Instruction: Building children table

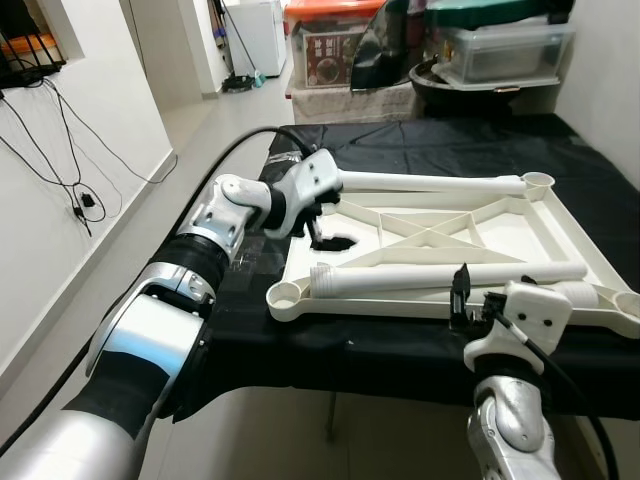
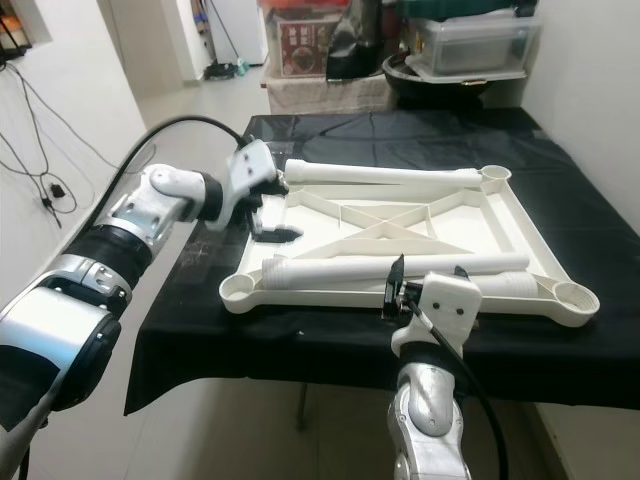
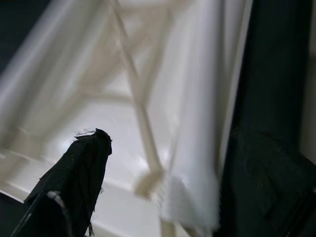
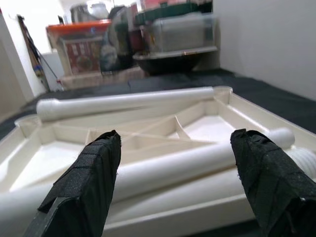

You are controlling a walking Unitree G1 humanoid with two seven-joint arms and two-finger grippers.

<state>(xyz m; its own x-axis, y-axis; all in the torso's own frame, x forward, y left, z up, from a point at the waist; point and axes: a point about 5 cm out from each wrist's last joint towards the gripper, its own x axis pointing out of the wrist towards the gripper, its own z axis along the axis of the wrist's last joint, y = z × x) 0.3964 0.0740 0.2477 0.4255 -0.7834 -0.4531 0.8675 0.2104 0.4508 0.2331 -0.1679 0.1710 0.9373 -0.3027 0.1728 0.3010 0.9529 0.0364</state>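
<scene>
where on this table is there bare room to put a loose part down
Bare black cloth lies behind the tabletop and along its right side. The tabletop's left edge is crowded by the left claw; the front edge by the right claw.

One upturned white tabletop on one black-draped bench, three loose white table legs, one along its far edge, four round corner sockets, two grippers, left and right, one clear lidded storage bin
</scene>
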